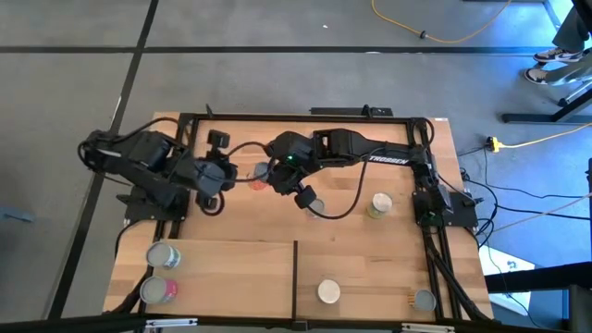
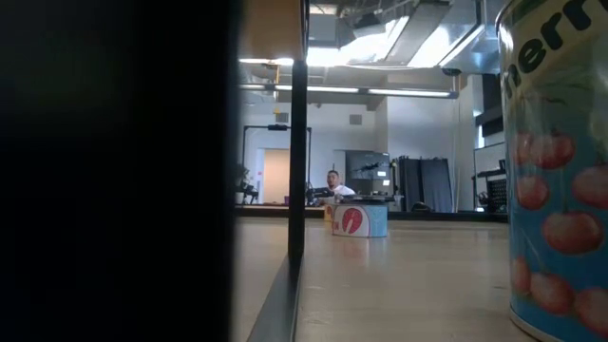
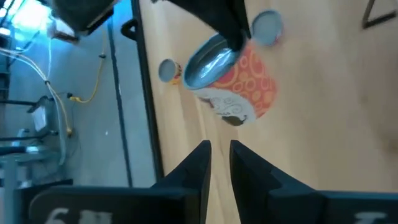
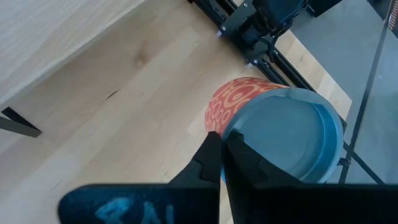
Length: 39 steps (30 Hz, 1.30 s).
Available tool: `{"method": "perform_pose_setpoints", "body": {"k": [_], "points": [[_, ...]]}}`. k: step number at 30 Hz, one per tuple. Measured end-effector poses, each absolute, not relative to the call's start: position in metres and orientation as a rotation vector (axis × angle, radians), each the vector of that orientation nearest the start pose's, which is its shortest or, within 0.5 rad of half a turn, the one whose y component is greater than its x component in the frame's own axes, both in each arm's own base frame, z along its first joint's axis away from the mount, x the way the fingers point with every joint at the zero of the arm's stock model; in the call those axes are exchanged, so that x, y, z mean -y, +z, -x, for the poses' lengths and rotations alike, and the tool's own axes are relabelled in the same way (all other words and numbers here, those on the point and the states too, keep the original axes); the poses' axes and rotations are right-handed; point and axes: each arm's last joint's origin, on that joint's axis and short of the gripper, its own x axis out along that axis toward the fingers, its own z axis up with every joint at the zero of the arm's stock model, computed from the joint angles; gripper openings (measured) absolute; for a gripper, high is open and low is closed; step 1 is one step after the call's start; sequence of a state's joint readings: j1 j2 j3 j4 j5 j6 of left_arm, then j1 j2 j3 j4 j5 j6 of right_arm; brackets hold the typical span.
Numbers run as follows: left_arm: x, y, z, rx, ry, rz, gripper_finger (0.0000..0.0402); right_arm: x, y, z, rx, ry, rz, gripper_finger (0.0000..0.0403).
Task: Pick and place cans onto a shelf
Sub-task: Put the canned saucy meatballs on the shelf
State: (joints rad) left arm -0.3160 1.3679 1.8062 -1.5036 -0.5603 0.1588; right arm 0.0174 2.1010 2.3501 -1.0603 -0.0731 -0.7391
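cherry can [image 2: 560, 180] looming closest, right pincer [image 4: 224, 155] pinching orange can [image 4: 239, 102], left pincer [image 3: 219, 163] nearly pressed together beside it

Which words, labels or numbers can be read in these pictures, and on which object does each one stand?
"TROSSEN": white letters on the dark right robot arm, high view.
"nerr": part of a word, cut off, on the blue cherry-printed can, low view.
White marks on the right tool body: too blurred to read.
Orange circle-patterned can: no readable text.

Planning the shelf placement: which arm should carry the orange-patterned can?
Right. Its end effector is clamped on the orange-patterned can, already lifted. The left end effector is nearly closed, empty, only facing it.
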Motion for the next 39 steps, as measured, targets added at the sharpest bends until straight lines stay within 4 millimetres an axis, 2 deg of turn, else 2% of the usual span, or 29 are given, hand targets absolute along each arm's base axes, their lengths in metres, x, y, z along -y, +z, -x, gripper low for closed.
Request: {"method": "perform_pose_setpoints", "body": {"k": [7,14,21,28,39], "points": [[0.050,0.437,-0.222,-0.972,0.050,-0.791,0.0058,-0.010,0.379,-0.442,-0.748,0.391,0.670,0.0006],[0.050,0.432,-0.236,-0.942,-0.293,-0.943,0.0054,-0.011,0.378,-0.441,-0.743,0.438,0.671,0.0006],[0.037,0.425,-0.249,-0.973,-0.316,-0.960,0.0057,-0.013,0.377,-0.440,-0.720,0.519,0.756,0.0006],[0.030,0.420,-0.262,-0.942,-0.415,-0.981,0.0057,-0.014,0.376,-0.438,-0.734,0.548,0.781,0.0006],[0.022,0.417,-0.267,-0.920,-0.485,-0.935,0.0057,-0.014,0.373,-0.435,-0.766,0.576,0.791,0.0006]]}}
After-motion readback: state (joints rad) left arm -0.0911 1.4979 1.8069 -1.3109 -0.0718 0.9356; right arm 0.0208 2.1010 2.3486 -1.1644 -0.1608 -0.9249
